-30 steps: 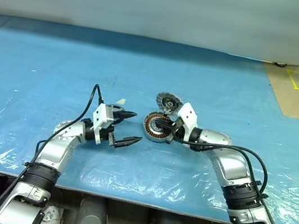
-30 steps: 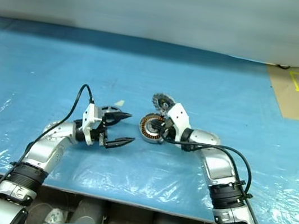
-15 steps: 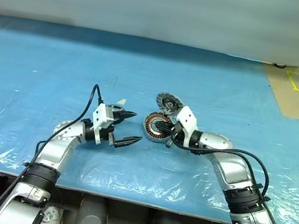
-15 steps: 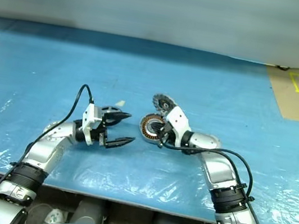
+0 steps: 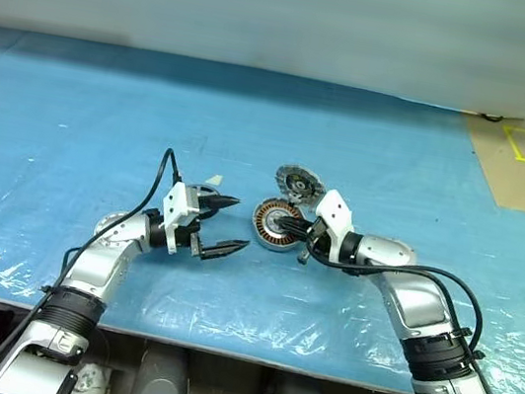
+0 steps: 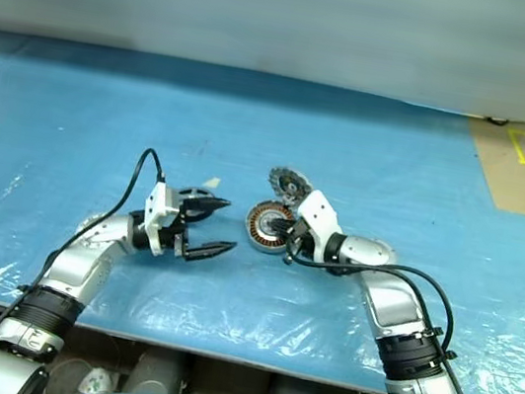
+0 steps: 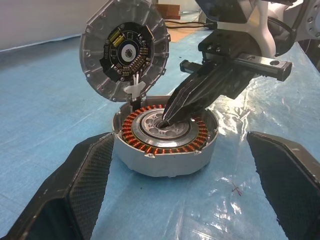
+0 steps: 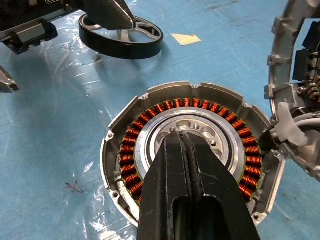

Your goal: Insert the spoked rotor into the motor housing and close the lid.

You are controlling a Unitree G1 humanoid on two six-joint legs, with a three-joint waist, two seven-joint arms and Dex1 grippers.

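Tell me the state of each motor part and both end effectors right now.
motor housing: open, windings exposed, no rotor inside.
lid: swung up, standing on edge at the housing's rim.
spoked rotor: lying flat, apart from the housing.
left end effector: open, holding nothing.
right end effector: shut, tip at the housing's centre.
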